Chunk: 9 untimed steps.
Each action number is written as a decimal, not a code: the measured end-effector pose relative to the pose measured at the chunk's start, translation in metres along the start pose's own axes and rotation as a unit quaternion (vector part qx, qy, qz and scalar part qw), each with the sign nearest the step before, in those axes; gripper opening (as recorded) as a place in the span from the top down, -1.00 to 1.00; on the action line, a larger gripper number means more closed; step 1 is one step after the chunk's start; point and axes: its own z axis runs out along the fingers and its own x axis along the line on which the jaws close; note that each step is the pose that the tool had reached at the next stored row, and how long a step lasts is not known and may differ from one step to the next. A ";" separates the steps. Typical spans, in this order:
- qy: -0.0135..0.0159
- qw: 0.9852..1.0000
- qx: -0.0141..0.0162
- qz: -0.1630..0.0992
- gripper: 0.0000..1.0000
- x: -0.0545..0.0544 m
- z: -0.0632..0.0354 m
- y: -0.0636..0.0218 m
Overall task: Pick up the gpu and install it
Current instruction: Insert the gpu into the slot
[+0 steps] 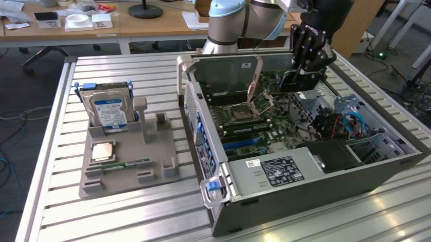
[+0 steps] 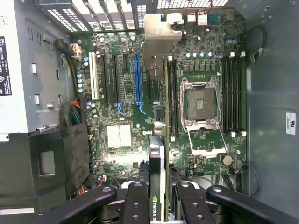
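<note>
One gpu (image 2: 158, 154) sits clamped edge-on between the gripper (image 2: 159, 187) fingers (image 2: 135, 203).

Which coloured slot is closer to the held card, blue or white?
The long blue slot; the white slot sits farther from the gpu, past black slots.

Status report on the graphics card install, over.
One gripper, shut on the graphics card. Card edge-on above the motherboard in the open case, not seated. Raised socket latch stands beside it.
</note>
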 end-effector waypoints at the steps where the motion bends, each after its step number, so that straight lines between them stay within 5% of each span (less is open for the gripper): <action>1: 0.000 1.000 0.000 0.000 0.47 0.000 0.0000 0.0000; 9: 0.000 1.000 0.000 0.000 0.47 0.000 0.0035 0.0003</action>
